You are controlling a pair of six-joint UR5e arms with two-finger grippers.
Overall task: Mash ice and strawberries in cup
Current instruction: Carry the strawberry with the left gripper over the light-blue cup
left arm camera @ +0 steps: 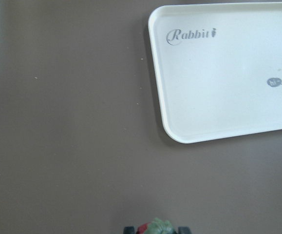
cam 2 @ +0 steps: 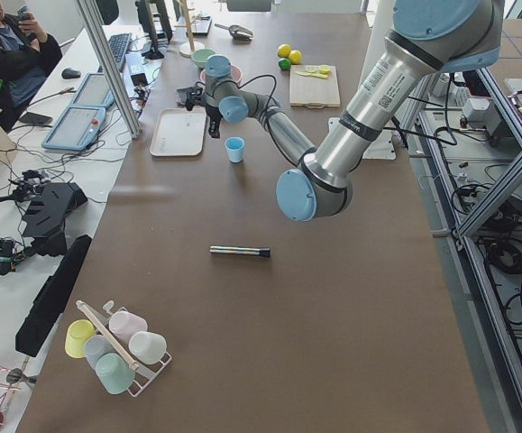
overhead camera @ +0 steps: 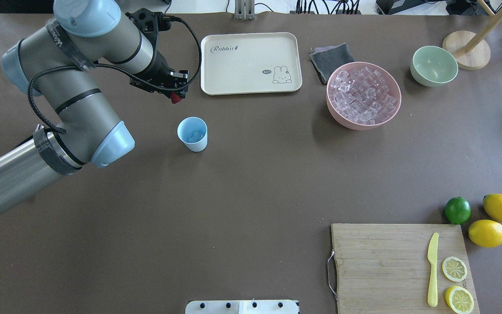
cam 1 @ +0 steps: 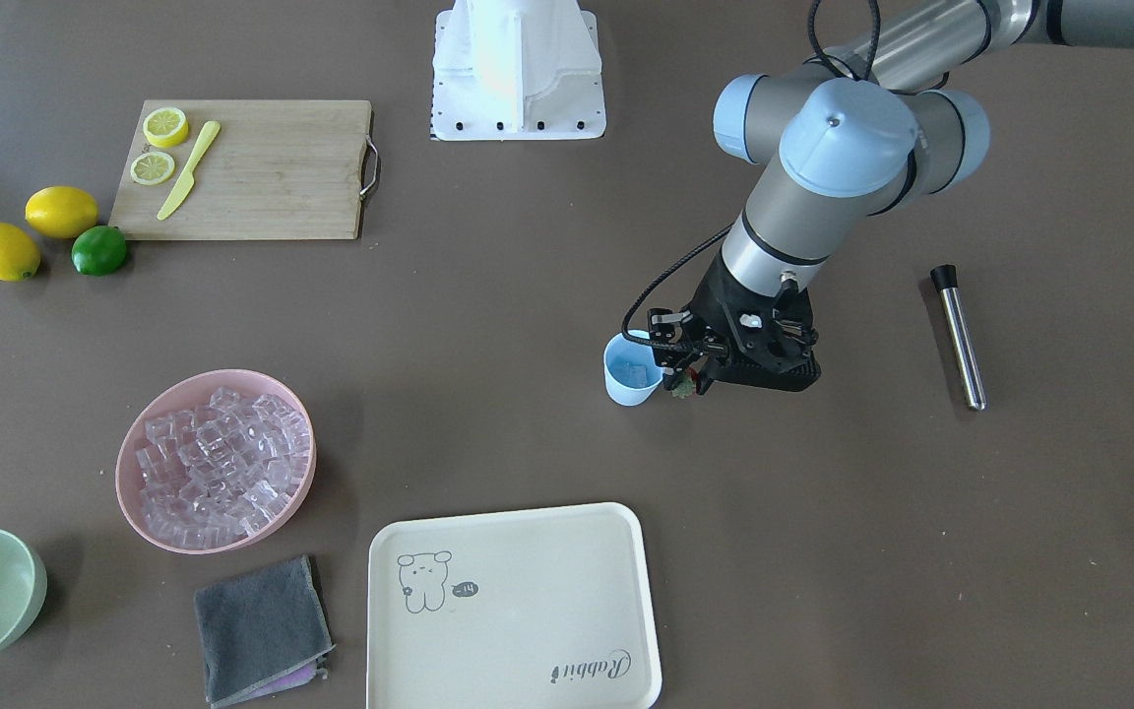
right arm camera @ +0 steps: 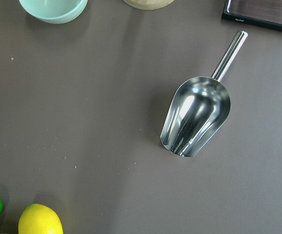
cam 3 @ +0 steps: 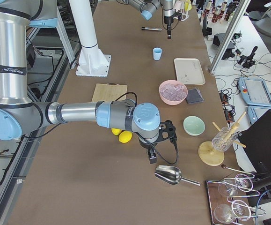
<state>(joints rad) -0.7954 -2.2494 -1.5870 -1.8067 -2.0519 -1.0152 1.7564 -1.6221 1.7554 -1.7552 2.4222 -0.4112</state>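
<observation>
The light blue cup stands upright on the brown table and has a few ice cubes in it; it also shows in the front view. My left gripper is shut on the small red strawberry with its green cap, held above the table beside the cup, on the tray's side. The left wrist view shows the strawberry between the fingertips. My right gripper hangs low over the far right end of the table, near a metal scoop; I cannot tell whether it is open or shut.
A pink bowl full of ice, a grey cloth and a cream tray lie along the far edge. A metal muddler lies on the table. A cutting board with a knife and lemon slices, lemons, a lime and a pale green bowl are on the right.
</observation>
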